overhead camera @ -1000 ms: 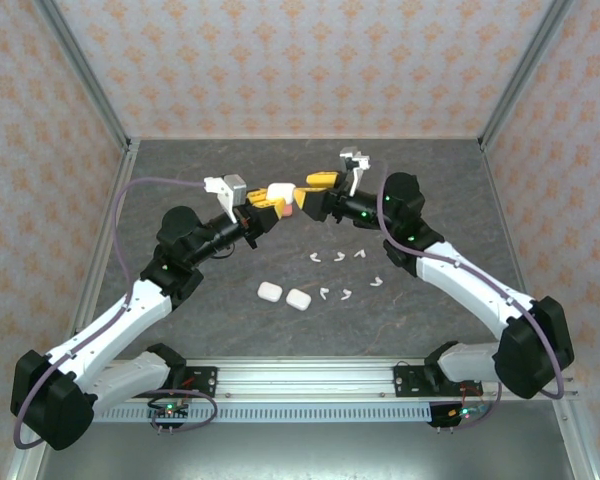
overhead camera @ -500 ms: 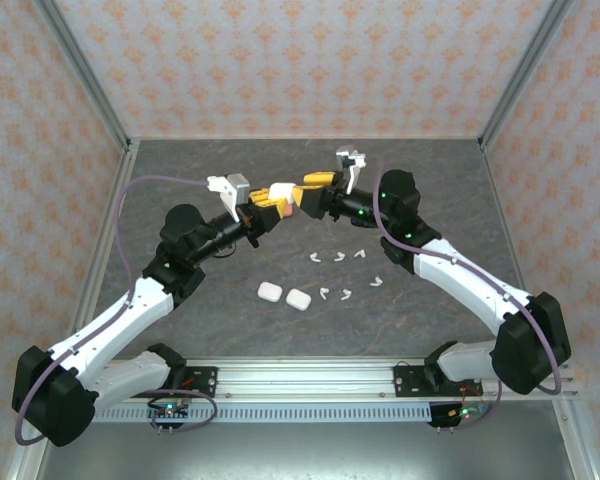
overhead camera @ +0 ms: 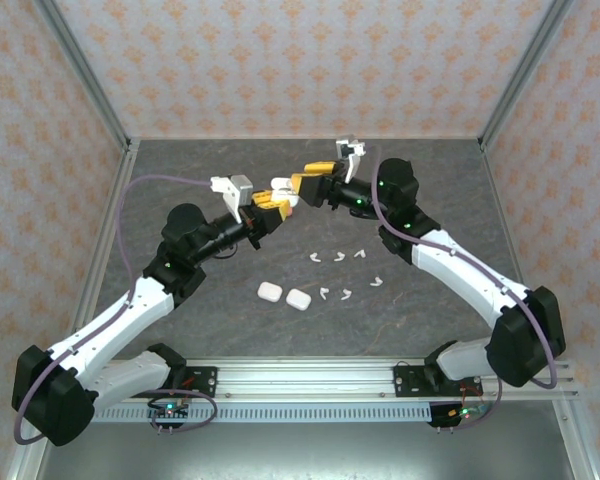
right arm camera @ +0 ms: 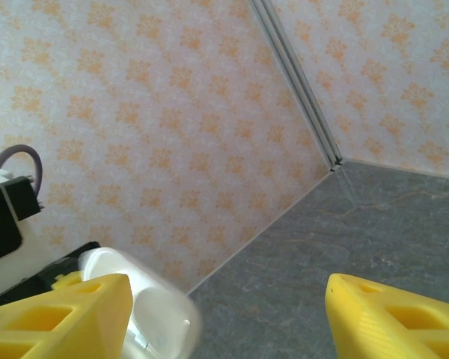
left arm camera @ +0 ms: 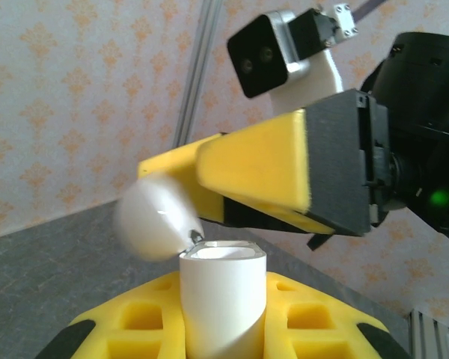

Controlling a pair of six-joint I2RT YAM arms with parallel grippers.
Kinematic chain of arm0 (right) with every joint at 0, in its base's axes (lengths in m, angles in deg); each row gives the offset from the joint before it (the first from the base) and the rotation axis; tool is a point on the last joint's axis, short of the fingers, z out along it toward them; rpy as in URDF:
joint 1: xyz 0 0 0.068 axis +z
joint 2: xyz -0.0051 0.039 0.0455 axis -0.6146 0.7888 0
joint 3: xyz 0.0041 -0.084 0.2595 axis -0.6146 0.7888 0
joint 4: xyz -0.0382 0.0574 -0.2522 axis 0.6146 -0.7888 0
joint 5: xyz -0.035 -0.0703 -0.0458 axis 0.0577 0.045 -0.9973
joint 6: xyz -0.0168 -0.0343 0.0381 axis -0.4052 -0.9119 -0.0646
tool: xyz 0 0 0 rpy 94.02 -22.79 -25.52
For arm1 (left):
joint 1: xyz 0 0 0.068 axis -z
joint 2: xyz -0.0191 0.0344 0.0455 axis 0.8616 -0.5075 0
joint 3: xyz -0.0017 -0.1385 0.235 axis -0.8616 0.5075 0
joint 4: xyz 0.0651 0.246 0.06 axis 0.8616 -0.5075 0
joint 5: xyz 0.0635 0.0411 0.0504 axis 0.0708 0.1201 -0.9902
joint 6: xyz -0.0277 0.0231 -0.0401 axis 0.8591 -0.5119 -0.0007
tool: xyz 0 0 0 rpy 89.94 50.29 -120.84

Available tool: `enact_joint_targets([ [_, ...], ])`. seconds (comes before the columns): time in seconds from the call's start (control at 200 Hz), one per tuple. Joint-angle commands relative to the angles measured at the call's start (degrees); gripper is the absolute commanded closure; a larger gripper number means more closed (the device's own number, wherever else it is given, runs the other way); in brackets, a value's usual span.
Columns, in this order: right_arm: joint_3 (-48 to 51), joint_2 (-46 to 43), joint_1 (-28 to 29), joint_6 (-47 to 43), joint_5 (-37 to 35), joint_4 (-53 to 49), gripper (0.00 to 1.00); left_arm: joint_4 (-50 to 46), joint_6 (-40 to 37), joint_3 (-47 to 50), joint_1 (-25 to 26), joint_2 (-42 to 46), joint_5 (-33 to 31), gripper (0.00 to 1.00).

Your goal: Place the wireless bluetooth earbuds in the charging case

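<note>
1. The L claw (overhead camera: 276, 203) was shut tight on a small white plastic charging case (overhead camera: 280, 188), held up in the air over the grey stone-look table (overhead camera: 180, 170).
2. The case's round lid (left arm camera: 156, 221) was flipped open.
3. The R claw (overhead camera: 305, 184) had its yellow fingers (right arm camera: 67, 314) wide apart w/ nothing in them. One finger sat right by the lid; touching or not, I couldn't tell.
4. Six tiny white earbuds (overhead camera: 337, 256) lay on the table near the R arm, well apart from the held case.
5. Two more white cases (overhead camera: 270, 291), both shut, lay side by side near the buds.
</note>
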Motion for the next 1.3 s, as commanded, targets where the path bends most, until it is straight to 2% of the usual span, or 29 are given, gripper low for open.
enact_joint_targets([
  [0.0, -2.0, -0.04, -0.17, -1.23, 0.3, -1.37, 0.31, 0.2, -1.96, -2.54, 0.42, 0.76, 1.63, 1.0],
  [0.34, -1.0, -5.82, -2.65, -1.16, -1.37, -5.2, 0.3, -1.83, -3.24, -2.43, 0.48, 1.24, 0.73, 1.0],
  [0.545, -1.65, -9.6, -3.31, -6.73, -8.16, -19.93, 0.31, -2.87, -4.27, -2.08, 0.43, 2.09, -0.29, 1.0],
  [0.801, 0.45, -12.85, -3.4, -8.46, -15.02, -31.52, 0.36, -3.33, -4.94, -1.23, 0.43, 3.95, -1.12, 1.0],
  [1.006, 1.73, -10.27, -3.36, -10.56, -17.9, -40.75, 0.4, -2.74, -4.9, -0.09, 0.5, 4.69, -1.78, 1.0],
  [1.166, -0.09, -2.37, -3.4, -12.79, -19.6, -48.32, 0.45, -2.39, -4.79, 0.19, 0.48, 4.42, -1.73, 1.0],
  [1.291, -1.03, 2.98, -3.35, -12.3, -21.17, -50.11, 0.47, -2.4, -4.69, 0.37, 0.46, 4.47, -1.78, 1.0],
])
